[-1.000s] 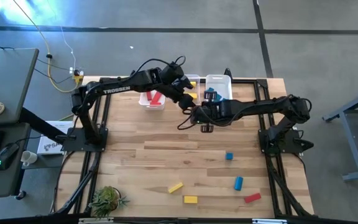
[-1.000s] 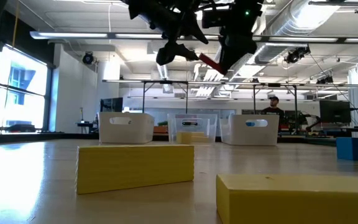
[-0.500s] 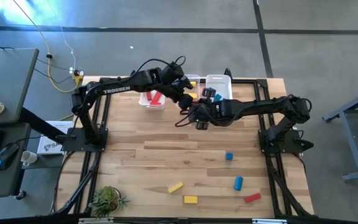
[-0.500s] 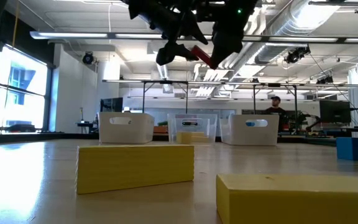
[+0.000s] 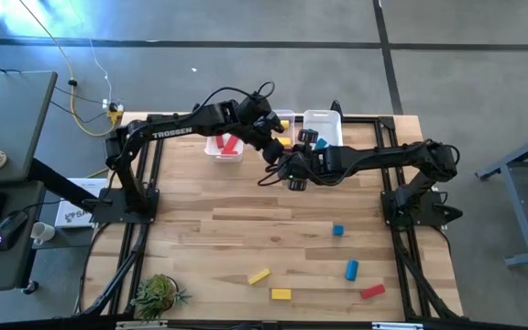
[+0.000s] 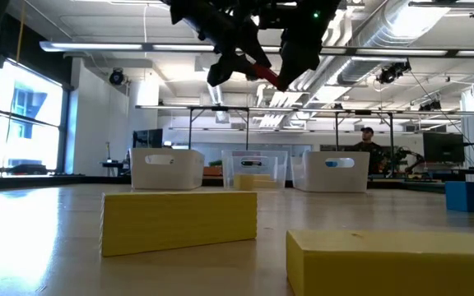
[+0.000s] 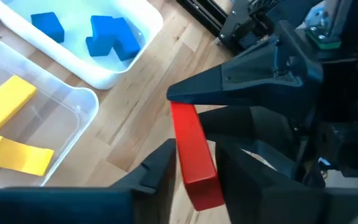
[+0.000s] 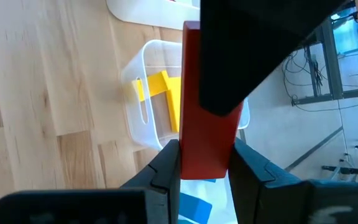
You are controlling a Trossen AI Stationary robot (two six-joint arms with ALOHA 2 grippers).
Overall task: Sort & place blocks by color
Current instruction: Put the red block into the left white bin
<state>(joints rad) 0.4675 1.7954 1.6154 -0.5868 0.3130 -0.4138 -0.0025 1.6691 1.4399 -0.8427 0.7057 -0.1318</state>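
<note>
A red bar block [image 7: 194,155] hangs high above the table's far middle, in front of the bins, with both grippers on it. My left gripper [image 7: 194,163] reaches in from the left and my right gripper [image 8: 207,158] from the right; they face each other [image 5: 284,158], each shut on one end of the bar. In the low view the bar [image 6: 263,74] is tilted. Other blocks lie on the near right of the table: a blue cube [image 5: 338,230], a blue bar [image 5: 351,269], a red block [image 5: 371,291] and two yellow bars [image 5: 259,276] [image 5: 281,294]. My left gripper pinches the red bar's nearer end [image 7: 199,183] between its two fingers, one on each long side. The fingers run along the bar. The bar is lifted clear and tilted. My right gripper pinches the opposite end [image 8: 204,163] between its two fingers, also along the bar. My left gripper's finger [image 8: 247,56] covers the bar's farther part.
Three bins stand at the far edge: a white one with red blocks [image 5: 225,147], a clear one with yellow blocks [image 7: 17,130], a white one with blue blocks [image 7: 92,37]. A small plant [image 5: 159,295] sits at the near left corner. The wooden table's middle [image 5: 246,220] lies bare.
My right gripper has carried the red bar a little toward the table's left, up to my left gripper. My left gripper's fingers have closed in on the bar's free end. The bar stays lifted high above the table.
</note>
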